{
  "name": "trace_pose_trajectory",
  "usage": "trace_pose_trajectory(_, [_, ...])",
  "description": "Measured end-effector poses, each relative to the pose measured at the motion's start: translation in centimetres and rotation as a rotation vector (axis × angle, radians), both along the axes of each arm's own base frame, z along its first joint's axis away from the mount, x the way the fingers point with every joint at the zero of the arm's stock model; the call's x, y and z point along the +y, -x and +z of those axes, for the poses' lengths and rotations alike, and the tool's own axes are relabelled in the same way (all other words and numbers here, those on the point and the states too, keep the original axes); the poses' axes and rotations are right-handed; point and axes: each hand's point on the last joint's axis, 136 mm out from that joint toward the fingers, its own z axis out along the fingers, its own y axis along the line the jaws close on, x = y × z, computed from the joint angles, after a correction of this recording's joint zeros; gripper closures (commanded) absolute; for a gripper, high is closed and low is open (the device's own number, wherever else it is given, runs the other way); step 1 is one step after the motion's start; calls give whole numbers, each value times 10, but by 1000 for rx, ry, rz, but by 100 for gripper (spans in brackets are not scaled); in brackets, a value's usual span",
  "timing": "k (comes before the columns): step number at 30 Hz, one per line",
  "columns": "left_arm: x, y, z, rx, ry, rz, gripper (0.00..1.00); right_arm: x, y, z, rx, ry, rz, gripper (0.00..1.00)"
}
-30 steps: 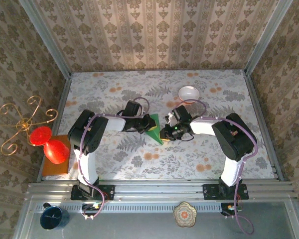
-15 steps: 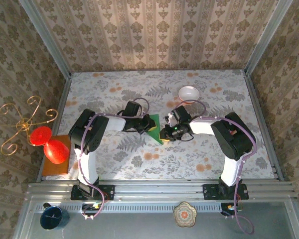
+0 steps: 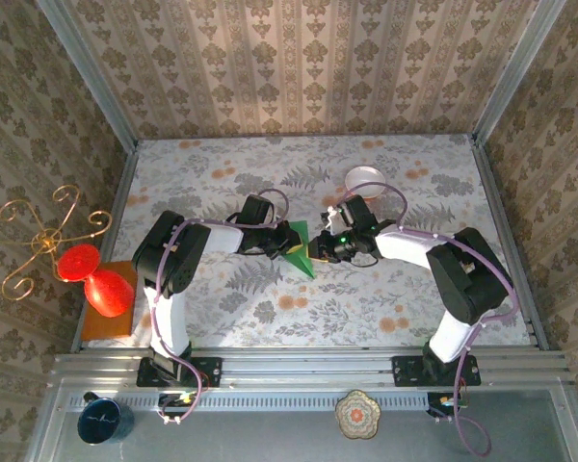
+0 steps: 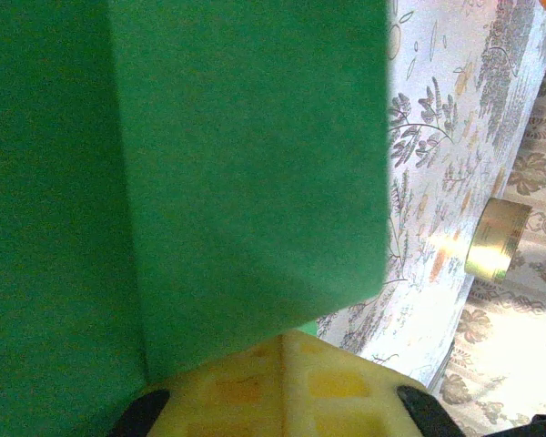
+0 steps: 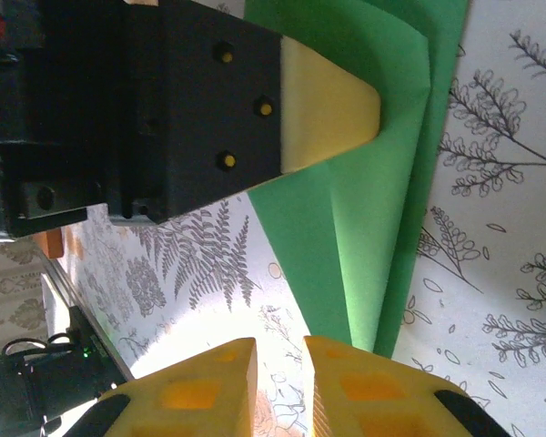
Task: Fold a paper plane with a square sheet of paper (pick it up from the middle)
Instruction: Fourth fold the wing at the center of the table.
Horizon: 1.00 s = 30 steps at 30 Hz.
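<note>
Swinging its elbow out toward the right edge, the right arm has carried its right gripper (image 3: 316, 248) a touch farther up the surface (image 3: 270, 308). Its yellow fingertips stand a narrow gap apart with nothing between them, just beside the green paper (image 3: 301, 260). That paper, folded to a pointed wedge, sits mid-surface, pinched tight in the left gripper (image 3: 281, 241). Beyond, near the far edge, stands a white bowl (image 3: 365, 179).

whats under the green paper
The floral table shows all around the green paper, which is held folded on it. The folded layers hide whatever is directly beneath. The left end effector reaches over the top and covers part of the paper.
</note>
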Motion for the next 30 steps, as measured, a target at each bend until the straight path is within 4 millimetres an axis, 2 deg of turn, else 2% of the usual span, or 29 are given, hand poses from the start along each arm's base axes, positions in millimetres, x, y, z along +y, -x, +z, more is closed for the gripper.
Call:
trace_pose_trajectory(16, [-1,0,1,9,10,5,90,14,15,-24,65,25,46,78])
trace_pose_trajectory(30, [-2,4,7,7,26,-6,87,15,19,-34,92,38,50,78])
